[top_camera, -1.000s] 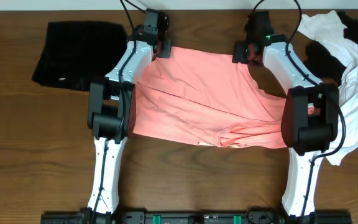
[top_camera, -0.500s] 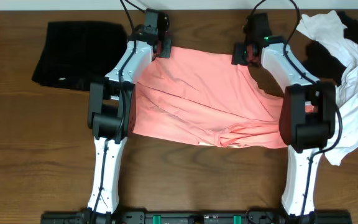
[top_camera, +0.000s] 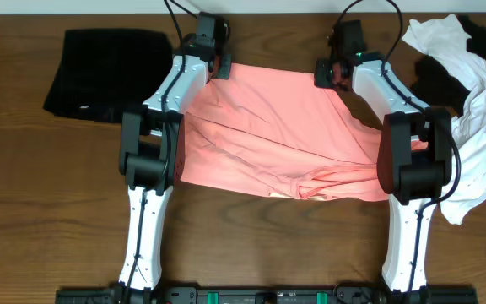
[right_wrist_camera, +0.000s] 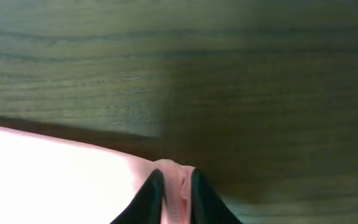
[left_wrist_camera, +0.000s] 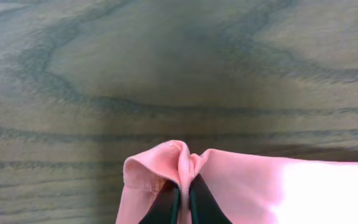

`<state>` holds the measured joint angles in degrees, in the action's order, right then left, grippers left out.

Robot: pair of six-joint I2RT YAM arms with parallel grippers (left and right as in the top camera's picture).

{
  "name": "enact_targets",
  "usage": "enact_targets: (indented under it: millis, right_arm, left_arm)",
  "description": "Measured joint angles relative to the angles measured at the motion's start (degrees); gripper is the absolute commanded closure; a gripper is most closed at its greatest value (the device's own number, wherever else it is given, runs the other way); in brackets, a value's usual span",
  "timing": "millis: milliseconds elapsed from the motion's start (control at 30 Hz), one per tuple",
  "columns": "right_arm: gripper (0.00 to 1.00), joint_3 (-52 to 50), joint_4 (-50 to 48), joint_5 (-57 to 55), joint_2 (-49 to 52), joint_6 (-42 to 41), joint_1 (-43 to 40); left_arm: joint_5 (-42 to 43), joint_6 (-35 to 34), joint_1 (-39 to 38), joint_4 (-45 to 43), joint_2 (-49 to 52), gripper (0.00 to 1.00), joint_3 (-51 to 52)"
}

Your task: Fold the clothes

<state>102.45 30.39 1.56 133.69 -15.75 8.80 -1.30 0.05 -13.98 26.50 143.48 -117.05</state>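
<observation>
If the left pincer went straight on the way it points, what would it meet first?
The left pincer grips the pink T-shirt. Past that fold only bare table shows ahead, so the way looks free, though depth is unclear.

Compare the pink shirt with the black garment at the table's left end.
The pink shirt is spread wide and wrinkled; the black garment is a compact, neat rectangle. The pink shirt covers far more table than the black garment. The left gripper and right gripper pinch the pink shirt's far edge; nothing touches the black garment. Both lie on the table.
</observation>
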Motion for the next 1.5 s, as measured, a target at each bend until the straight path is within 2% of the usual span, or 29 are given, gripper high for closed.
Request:
enact_targets:
  millis: [67,500,767,1000,1267,1500]
  right_arm:
    - [0.99,0.00,0.20,0.17,0.00,0.24,0.00]
    - [0.99,-0.02,5.29,2.89,-1.86,0.26,-0.42]
    - [0.99,-0.07,11.96,4.44,-10.25,0.26,-0.61]
    - [0.99,-0.07,21.55,6.34,-15.74,0.26,-0.61]
    - [0.99,-0.13,33.81,9.92,-16.06,1.36,-0.61]
    - [0.99,-0.15,38.75,12.17,-16.06,3.69,-0.44]
  left_arm:
    - [-0.37,0.00,0.02,0.42,0.00,0.94,0.00]
    - [-0.59,-0.02,2.62,8.31,-3.65,0.94,0.11]
    - [-0.85,0.00,2.58,15.28,-13.60,0.94,0.15]
    - [-0.85,0.00,2.58,24.63,-17.88,0.94,0.15]
    - [-0.83,0.00,2.58,37.79,-17.97,0.94,0.15]
    - [-2.08,-0.02,2.58,47.32,-17.97,0.94,0.15]
